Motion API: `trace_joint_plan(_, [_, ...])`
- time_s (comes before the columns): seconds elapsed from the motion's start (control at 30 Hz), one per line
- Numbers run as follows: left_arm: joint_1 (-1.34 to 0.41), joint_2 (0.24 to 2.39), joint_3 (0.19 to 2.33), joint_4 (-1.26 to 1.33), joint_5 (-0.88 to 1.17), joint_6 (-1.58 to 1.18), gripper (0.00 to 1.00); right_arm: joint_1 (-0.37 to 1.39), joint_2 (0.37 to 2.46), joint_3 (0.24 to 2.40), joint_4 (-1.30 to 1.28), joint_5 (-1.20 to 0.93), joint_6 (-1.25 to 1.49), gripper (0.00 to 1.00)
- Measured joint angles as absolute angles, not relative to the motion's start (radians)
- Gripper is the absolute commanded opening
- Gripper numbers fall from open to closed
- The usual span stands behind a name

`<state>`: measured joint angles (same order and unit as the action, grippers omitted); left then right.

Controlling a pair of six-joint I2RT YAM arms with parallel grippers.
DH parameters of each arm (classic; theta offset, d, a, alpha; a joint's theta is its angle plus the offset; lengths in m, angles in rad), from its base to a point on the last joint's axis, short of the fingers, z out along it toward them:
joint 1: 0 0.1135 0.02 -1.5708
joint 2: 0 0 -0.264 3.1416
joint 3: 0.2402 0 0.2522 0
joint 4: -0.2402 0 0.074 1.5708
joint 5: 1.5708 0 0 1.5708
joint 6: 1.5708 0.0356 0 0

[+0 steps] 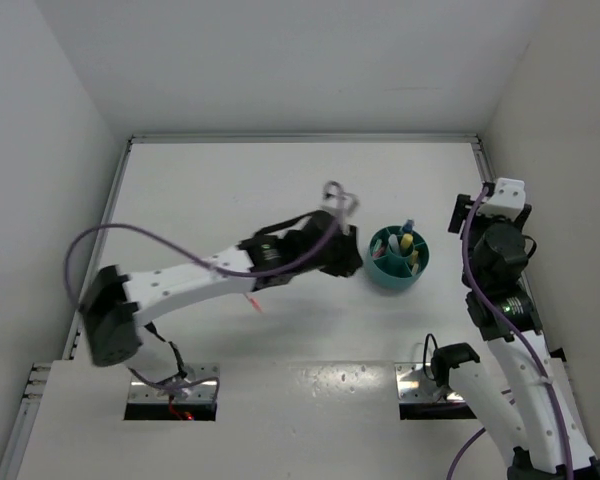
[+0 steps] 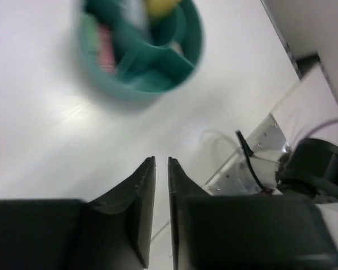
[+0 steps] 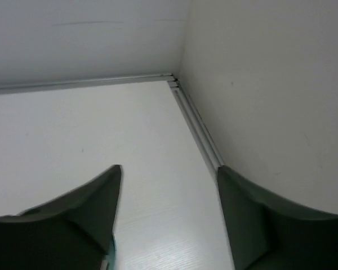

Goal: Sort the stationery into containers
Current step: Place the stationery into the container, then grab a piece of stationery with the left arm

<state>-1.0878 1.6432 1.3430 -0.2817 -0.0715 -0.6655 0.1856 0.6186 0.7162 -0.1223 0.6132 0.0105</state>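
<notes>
Worktop [image 1: 280, 180]: we see a white surface, closed in by white walls on its left, far and right edges.
Left arm [image 1: 180, 285]: it rises from the near left corner and reaches across to the middle of the worktop. It is the bulkiest thing next to the tub.
Right arm [image 1: 500, 290]: it stands folded along the right edge, well apart from the tub, with its wrist aimed at the far right corner.
Mounting plates [image 1: 172, 390]: we count two bare metal plates at the near edge, one by each arm base.
Cables [image 1: 110, 235]: a purple cable loops above the left arm, and another runs along the right arm.
Teal tub [image 1: 390, 278]: it is round and sits upright on the worktop, right of the middle and nearer the right edge than the left. Inner walls divide it around a central cup.
Left gripper [image 2: 161, 160]: it is near the tub's left side but apart from it. Its fingers are drawn almost together, with only a thin slit between them and nothing in it.
Right gripper [image 3: 169, 169]: its fingers are spread wide over bare worktop by the far right corner, and they hold nothing.
Stationery in the tub: a yellow marker [image 1: 407, 243] stands in or next to the central cup. In the blurred left wrist view we make out something pink [image 2: 106, 48] in an outer compartment and something pale blue [image 2: 134, 11] beside the yellow. The rest is too small for us to name.
Red sliver [image 1: 252, 301]: it is thin and shows just below the left forearm. We cannot tell what it is.
</notes>
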Motion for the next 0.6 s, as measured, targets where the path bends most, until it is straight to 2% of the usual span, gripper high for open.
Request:
trace_joint_plan(0.03, [-1.069,1.558,1.285,-0.286,-0.114,-0.691,0.61,0.186,0.618,0.716,-0.132,0.588,0.006,0.55])
trace_joint_plan(0.07, [-1.032,1.462,1.215,-0.280,-0.170,-0.736,0.80,0.186,0.618,0.716,-0.142,0.562,-0.001,0.31])
trace_joint_plan(0.1, [-0.979,1.385,1.158,-0.289,-0.221,-0.776,0.82,0.186,0.618,0.716,-0.152,0.535,-0.009,0.00])
trace_joint_plan(0.2, [-0.739,1.230,1.012,-0.343,-0.363,-0.957,0.81,0.186,0.618,0.716,-0.176,0.459,-0.004,0.00])
trace_joint_plan(0.23, [-0.652,1.206,0.971,-0.375,-0.397,-1.014,0.78,0.186,0.619,0.716,-0.181,0.445,-0.004,0.09])
trace_joint_plan(0.27, [-0.577,1.198,0.937,-0.414,-0.425,-1.071,0.69,0.186,0.620,0.716,-0.187,0.432,-0.005,0.14])
trace_joint_plan(0.3, [-0.521,1.198,0.912,-0.452,-0.439,-1.123,0.64,0.186,0.623,0.716,-0.189,0.419,-0.004,0.17])
trace_joint_plan(0.37, [-0.453,1.214,0.892,-0.532,-0.442,-1.201,0.55,0.186,0.633,0.716,-0.191,0.405,-0.007,0.20])
trace_joint_plan(0.4, [-0.430,1.226,0.892,-0.559,-0.437,-1.239,0.43,0.186,0.639,0.716,-0.191,0.399,-0.007,0.20])
trace_joint_plan(0.43, [-0.410,1.237,0.893,-0.569,-0.428,-1.269,0.40,0.186,0.644,0.716,-0.194,0.395,-0.007,0.22])
trace_joint_plan(0.53, [-0.357,1.290,0.906,-0.598,-0.381,-1.327,0.40,0.186,0.654,0.716,-0.197,0.386,-0.008,0.23])
trace_joint_plan(0.57, [-0.342,1.313,0.914,-0.604,-0.366,-1.341,0.42,0.186,0.656,0.716,-0.197,0.384,-0.008,0.23])
trace_joint_plan(0.6, [-0.330,1.340,0.924,-0.609,-0.351,-1.354,0.50,0.186,0.656,0.716,-0.197,0.383,-0.008,0.23])
